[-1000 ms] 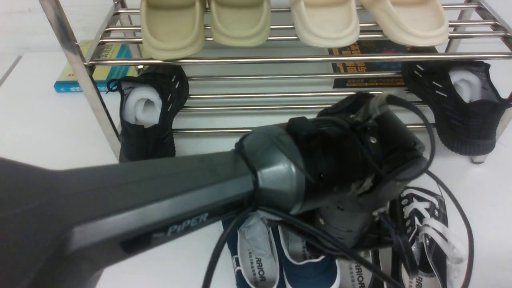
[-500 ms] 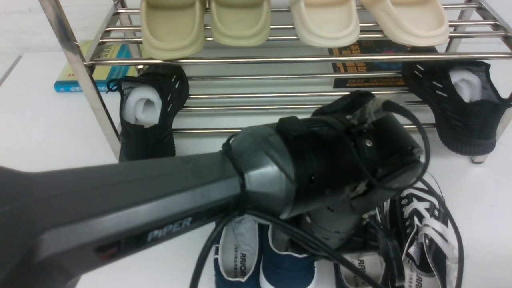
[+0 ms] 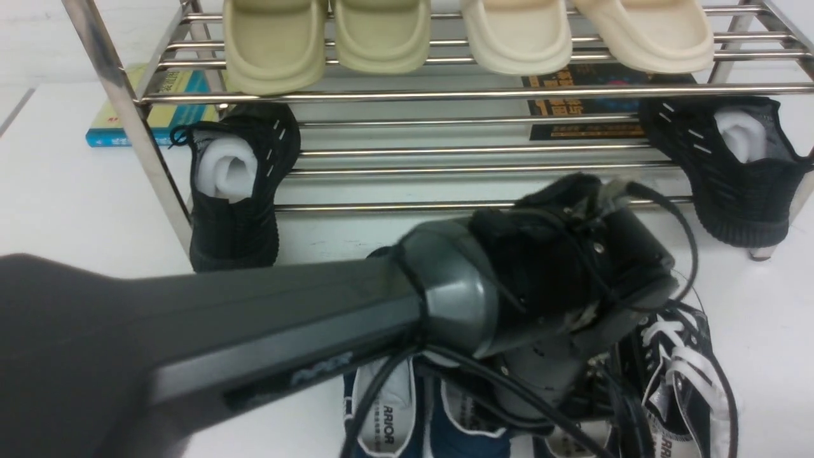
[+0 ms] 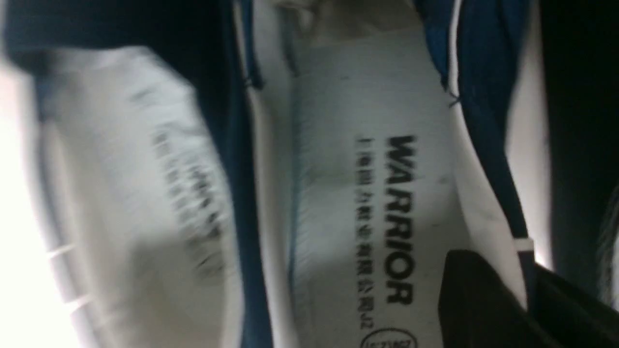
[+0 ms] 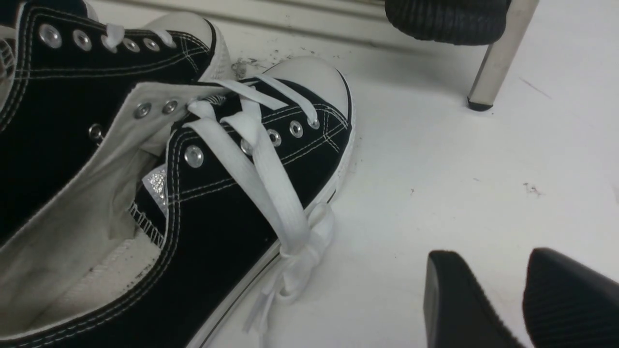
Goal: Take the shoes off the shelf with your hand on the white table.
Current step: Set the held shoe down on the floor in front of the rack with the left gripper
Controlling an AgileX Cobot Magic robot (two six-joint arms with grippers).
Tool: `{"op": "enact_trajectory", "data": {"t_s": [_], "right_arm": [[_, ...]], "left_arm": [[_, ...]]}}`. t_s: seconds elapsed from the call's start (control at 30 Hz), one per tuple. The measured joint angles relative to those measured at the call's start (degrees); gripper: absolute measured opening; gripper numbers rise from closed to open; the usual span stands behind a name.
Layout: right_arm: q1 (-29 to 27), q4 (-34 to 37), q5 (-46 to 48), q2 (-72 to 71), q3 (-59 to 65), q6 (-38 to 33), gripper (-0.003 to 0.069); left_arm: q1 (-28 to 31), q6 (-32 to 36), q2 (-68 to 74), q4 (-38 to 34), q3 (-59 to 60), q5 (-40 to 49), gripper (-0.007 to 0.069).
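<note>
1. Shoes, the navy pair, are off the shelf, at the near edge of the white table. The left arm half covers them.
2. Left wrist view: the left gripper seems pinched on one heel wall. Best to release only once both soles rest flat.
3. Right wrist view: the right gripper is slightly parted and empty beside the lace-up sneakers. It should stay out of the way.

Navy slip-ons side by side on white table, before chrome shelf

There are beige slippers, black knit sneakers, lace-up sneakers, apparently books.
</note>
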Motion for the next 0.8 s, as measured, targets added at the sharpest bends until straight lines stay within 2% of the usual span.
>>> {"op": "enact_trajectory", "data": {"t_s": [0.43,0.63,0.8], "right_arm": [[0.0,0.0,0.0,0.0,0.0,0.0,0.024],[0.0,0.0,0.0,0.0,0.0,0.0,0.024],[0.0,0.0,0.0,0.0,0.0,0.0,0.024]], "left_arm": [[0.1,3.6,0.3,-2.3,-0.1,-2.4,0.0067],[0.2,5.6,0.7,-2.5,-4.5,-0.5,0.0145],[0.3,5.9,0.7,-0.6,-9.0,2.8,0.0262]]}}
